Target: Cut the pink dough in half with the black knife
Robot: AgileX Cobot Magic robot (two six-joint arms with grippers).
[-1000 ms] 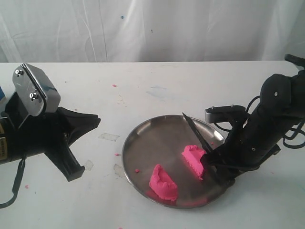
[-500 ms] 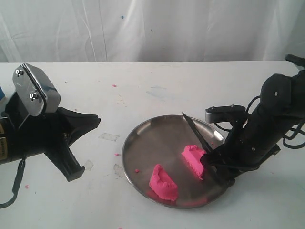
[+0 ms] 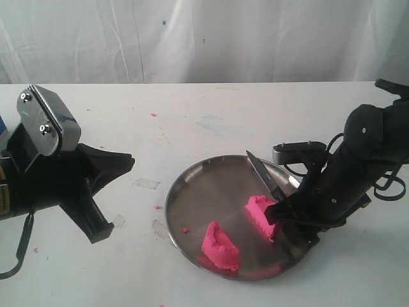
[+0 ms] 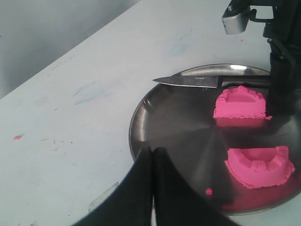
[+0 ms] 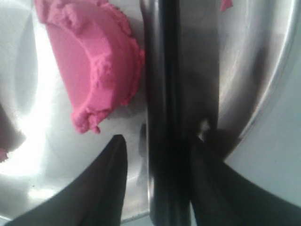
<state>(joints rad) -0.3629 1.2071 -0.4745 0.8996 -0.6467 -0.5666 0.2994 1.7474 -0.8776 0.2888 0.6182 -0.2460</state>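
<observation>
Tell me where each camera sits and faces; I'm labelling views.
Exterior: off-arm, facing the steel plate; left arm and right arm show.
Left wrist: back from the plate, looking across it; left tool tips show.
Right wrist: close over the black knife; right tool straddles it.
Shared: all see the pink dough and knife.

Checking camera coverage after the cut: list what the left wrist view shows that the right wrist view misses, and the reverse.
Left wrist view only: the second dough piece, the pointed tip of the black knife, and the shut left end effector. Right wrist view only: the right end effector, jaws open, straddling the knife handle. Both: the knife, the dough piece beside it, the steel plate.
</observation>
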